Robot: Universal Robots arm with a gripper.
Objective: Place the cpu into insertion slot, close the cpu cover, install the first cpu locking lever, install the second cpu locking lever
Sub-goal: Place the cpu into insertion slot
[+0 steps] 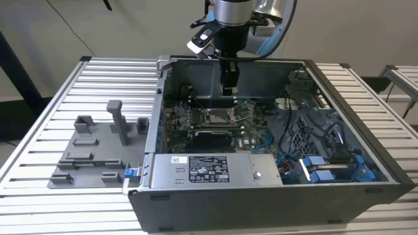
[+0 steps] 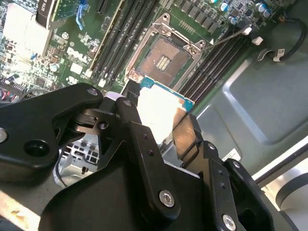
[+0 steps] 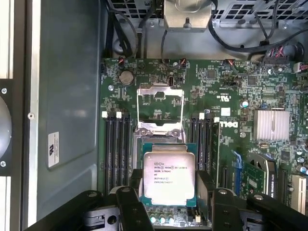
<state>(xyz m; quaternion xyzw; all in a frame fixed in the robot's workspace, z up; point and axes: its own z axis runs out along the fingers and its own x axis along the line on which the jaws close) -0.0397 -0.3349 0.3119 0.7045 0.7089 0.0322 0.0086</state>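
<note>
Open computer case [image 1: 261, 205] on slatted table [image 1: 98, 83]. Inside the case: green motherboard [image 1: 176, 125] on the floor, silver power supply [image 1: 209, 169] along the front wall, cables and blue parts at the front corner on the exterior view's right. Grey fixture [image 1: 98, 147] sits on the table outside the case, on the exterior view's left.

Gripper [image 1: 228, 89] reaches down into the case near its back wall, clamped on the cpu [image 3: 169, 175]. The pads [image 2: 185, 137] press on two opposite edges of the chip, metal top facing the first wrist camera.

Insertion slot [image 2: 163, 58] is mid-board, empty, dark centre with contacts showing between the memory slots [image 2: 118, 36]. The cpu hangs above the board, just beside the slot and apart from it. Cpu cover [image 3: 161, 108] looks flipped open past the chip, though its angle is hard to tell.
</note>
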